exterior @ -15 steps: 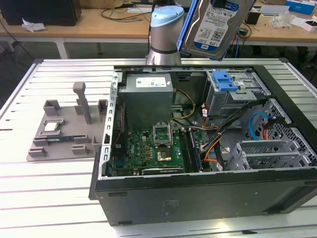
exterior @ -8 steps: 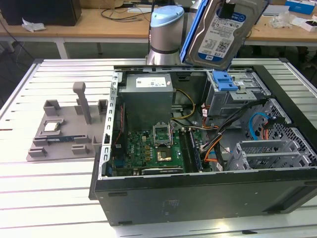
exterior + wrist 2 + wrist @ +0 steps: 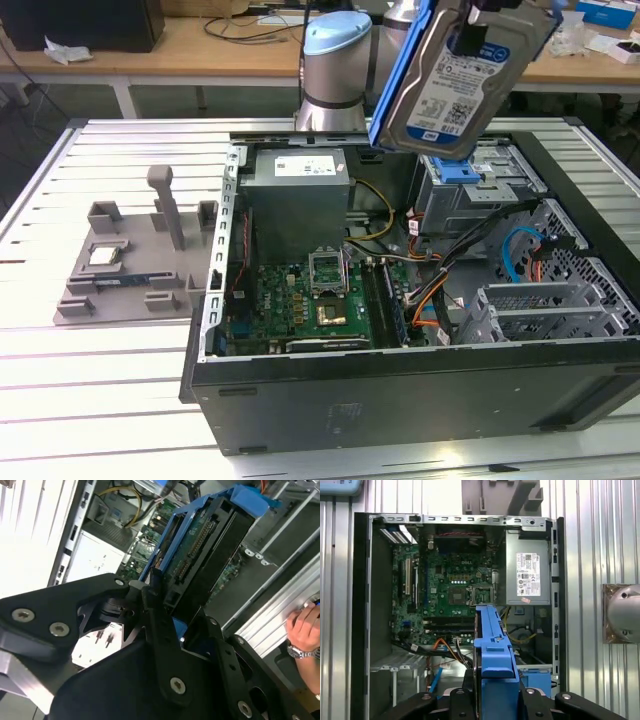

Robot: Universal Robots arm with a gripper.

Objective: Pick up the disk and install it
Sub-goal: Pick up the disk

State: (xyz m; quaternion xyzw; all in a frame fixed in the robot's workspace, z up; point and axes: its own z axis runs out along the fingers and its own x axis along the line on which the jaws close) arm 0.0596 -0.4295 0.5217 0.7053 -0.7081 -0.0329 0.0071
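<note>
Exterior view: disk [image 3: 455,85] aloft at 1 o'clock, tilted, label outward, above the drive cage [image 3: 475,195] of the open case [image 3: 400,372]. Second wrist view: gripper [image 3: 172,612] clamped on the disk's end. Pick-up looks done and install is the step in hand. Seating likely calls for squaring the rails to the cage bay.

Silver disk [image 3: 455,85] w/ blue side rails, white-blue label, tilted, held above open PC case [image 3: 400,390]

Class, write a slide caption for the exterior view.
The disk, held tilted, hangs above the open computer case near its drive cage.
</note>
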